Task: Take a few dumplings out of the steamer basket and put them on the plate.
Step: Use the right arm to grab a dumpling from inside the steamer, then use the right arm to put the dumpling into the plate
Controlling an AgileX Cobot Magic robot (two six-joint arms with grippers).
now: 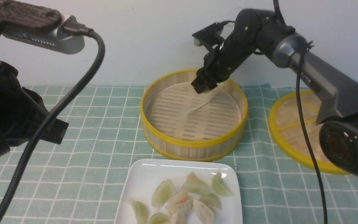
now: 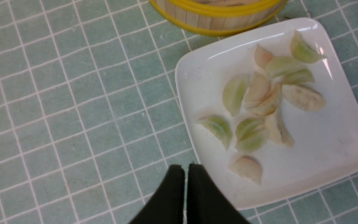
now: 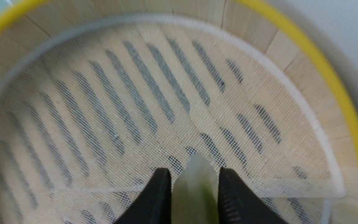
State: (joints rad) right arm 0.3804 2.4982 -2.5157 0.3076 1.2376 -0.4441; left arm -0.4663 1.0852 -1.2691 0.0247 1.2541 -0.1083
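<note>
The steamer basket stands at mid-table with its pale liner cloth folded up on the far side. My right gripper reaches down inside the basket's far wall. In the right wrist view it is shut on a pale green dumpling just above the mesh liner. No other dumpling shows in the basket. The white square plate lies in front of the basket and holds several dumplings. My left gripper is shut and empty, hovering high above the table to the left of the plate.
A flat woven disc with a yellow rim lies to the right of the basket, partly under my right arm. A green checked cloth covers the table, and a white wall stands close behind the basket. My left arm's camera cable hangs at the left.
</note>
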